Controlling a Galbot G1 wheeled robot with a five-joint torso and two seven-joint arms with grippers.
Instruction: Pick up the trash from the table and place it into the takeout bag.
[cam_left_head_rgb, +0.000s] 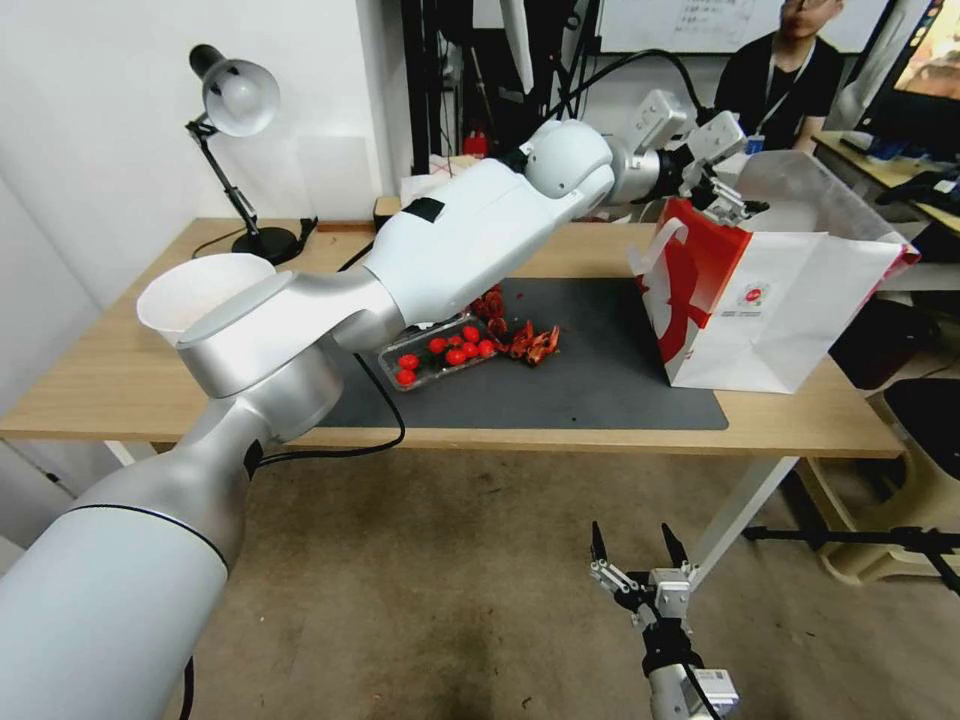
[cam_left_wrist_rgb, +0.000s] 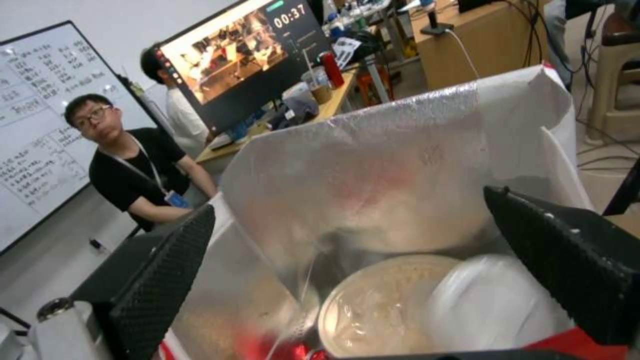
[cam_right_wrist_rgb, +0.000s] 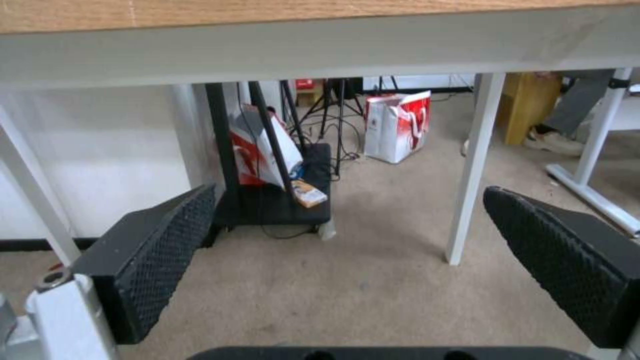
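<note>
Our left gripper (cam_left_head_rgb: 733, 205) hangs over the open mouth of the takeout bag (cam_left_head_rgb: 790, 320), at the rim nearest the red side panel, and its fingers (cam_left_wrist_rgb: 163, 280) stand wide apart with nothing between them. In the left wrist view we look at a slant into the bag: a beige shallow bowl (cam_left_wrist_rgb: 383, 305) lies at the bottom, a white rounded piece, maybe a cup, lies just beside it, and something red shows at the lower edge, too cut off for us to name. We judge that this step is the drop into the bag and that it looks done, so to finish it well we should lift the arm straight up and avoid catching the white loop handle (cam_left_head_rgb: 668, 240) or the thin foil-lined wall, because the bag stands free and could tip.

Our right gripper (cam_left_head_rgb: 640, 565) waits low in front of the worktop (cam_left_head_rgb: 120, 380), below its edge, with the fingers also apart and empty.

On the dark grey mat (cam_left_head_rgb: 600, 380) we see a clear clamshell box of cherry tomatoes (cam_left_head_rgb: 445, 355) and some red scraps (cam_left_head_rgb: 530, 343) just beside it; a large white bowl (cam_left_head_rgb: 195, 290) stands near the left end and a desk lamp (cam_left_head_rgb: 235, 110) at the back. The worktop is of light wood. Behind it a person in black sits at another desk, and the floor below is beige carpet with cables.
</note>
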